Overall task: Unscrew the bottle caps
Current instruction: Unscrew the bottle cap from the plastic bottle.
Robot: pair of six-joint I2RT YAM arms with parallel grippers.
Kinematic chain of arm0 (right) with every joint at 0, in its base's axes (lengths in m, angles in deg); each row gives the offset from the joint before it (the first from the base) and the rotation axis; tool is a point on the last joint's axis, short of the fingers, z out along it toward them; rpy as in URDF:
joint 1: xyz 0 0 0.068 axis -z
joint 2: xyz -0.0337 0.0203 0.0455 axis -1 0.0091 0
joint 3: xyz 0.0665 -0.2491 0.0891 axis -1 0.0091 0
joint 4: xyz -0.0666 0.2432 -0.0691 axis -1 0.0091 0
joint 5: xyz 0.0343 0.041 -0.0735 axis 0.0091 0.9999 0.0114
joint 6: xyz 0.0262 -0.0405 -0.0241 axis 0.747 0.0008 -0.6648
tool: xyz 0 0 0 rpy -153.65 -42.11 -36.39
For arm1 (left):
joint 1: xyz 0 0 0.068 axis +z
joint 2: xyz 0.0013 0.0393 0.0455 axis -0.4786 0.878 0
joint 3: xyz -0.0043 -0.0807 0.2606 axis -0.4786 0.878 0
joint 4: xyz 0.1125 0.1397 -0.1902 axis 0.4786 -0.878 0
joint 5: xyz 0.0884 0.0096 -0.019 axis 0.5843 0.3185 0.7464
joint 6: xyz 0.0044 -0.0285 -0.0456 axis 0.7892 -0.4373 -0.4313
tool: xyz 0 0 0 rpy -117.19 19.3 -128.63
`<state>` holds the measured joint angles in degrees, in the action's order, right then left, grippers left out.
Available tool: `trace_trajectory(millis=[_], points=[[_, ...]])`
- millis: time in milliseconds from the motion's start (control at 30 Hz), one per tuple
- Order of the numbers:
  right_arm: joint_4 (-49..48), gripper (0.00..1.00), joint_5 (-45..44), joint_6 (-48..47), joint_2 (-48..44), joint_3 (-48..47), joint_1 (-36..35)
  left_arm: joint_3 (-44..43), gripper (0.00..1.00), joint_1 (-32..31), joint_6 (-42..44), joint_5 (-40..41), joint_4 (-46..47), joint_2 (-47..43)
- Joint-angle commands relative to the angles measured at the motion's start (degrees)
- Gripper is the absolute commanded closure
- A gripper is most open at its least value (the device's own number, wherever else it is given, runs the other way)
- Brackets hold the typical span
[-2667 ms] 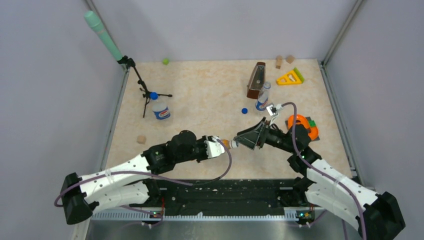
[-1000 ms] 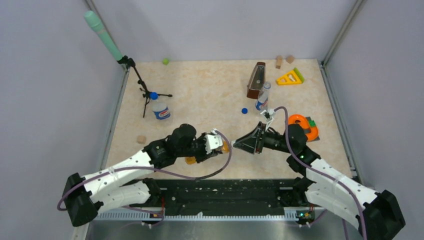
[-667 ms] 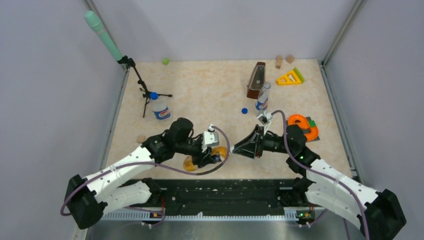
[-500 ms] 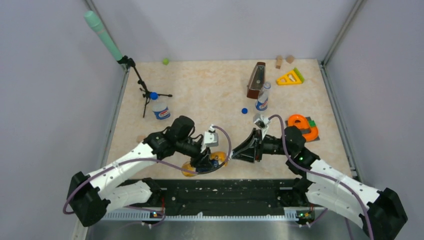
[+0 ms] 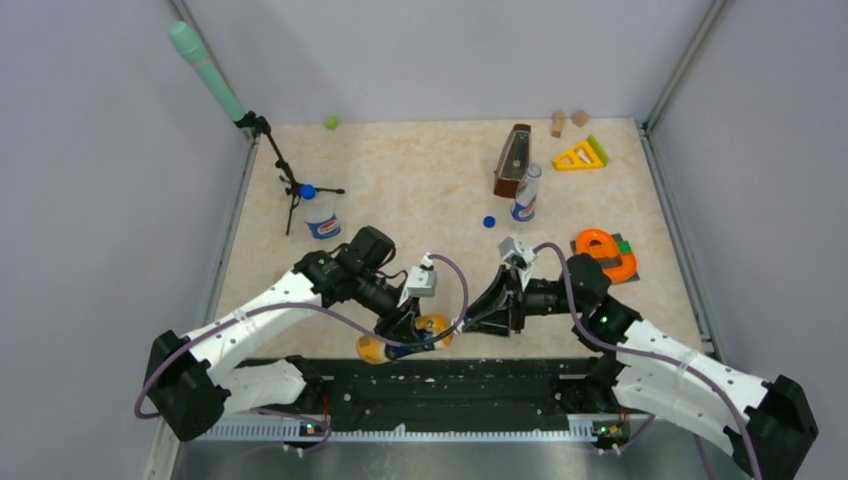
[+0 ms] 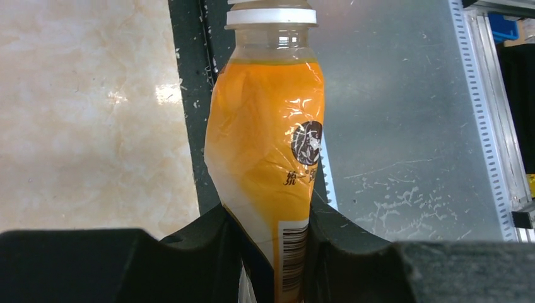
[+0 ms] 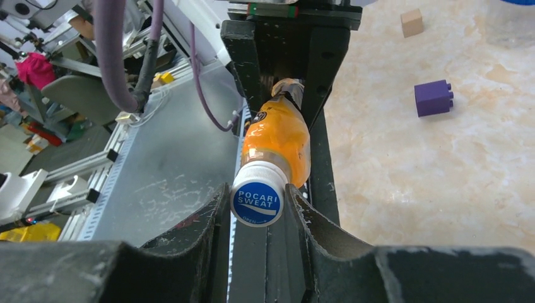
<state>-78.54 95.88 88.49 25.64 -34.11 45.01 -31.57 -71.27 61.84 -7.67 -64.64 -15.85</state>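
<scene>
Left tool [image 6: 268,243] clenched on one orange bottle [image 6: 265,139], right tool [image 7: 255,196] gripping its cap [image 7: 255,203], two other bottles [image 5: 321,220] [image 5: 524,200] beyond

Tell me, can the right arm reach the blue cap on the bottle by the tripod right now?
Probably not: the right gripper is shut on the orange bottle's cap, and that blue cap sits far left, beyond the left arm.

The blue cap [image 7: 255,201] carries white capitals, POCARI SWEAT, above a white swoosh; the smaller print under it is too fine to read. The orange bottle [image 6: 268,139] bears a dark round emblem and, beneath it, the Chinese characters 统一, cut off at the label's edge. Lower down is a barcode [image 6: 291,249] whose digits cannot be made out.
</scene>
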Motion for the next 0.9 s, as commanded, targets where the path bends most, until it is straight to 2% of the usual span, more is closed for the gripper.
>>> trace_trajectory(millis=[0,367,567,733,833,867], points=[[4.5,1.0,-4.6,-4.5,-1.1,0.6,-0.4,-4.8,1.0,-0.9,4.2,-15.1,6.6,-1.1],[0.8,1.0,-1.4,-3.0,-2.0,1.7,-0.4,-5.8,1.0,-0.8,6.4,-20.1,4.8,-1.5],[-0.1,1.0,-0.9,-2.7,-2.1,1.7,-0.4,-4.7,1.0,-0.8,2.5,-16.1,7.4,-1.9],[0.3,1.0,-3.5,-2.2,-3.2,1.5,-0.5,-3.7,1.0,-0.8,-3.4,-9.6,11.0,-1.6],[2.1,1.0,-5.1,-2.3,-2.9,1.2,-0.4,-3.6,1.0,-0.8,-3.8,-9.1,11.9,-1.5],[2.9,0.96,-5.5,-2.4,-2.5,0.9,-0.4,-3.5,1.0,-0.8,-4.5,-9.0,12.6,-1.4]])
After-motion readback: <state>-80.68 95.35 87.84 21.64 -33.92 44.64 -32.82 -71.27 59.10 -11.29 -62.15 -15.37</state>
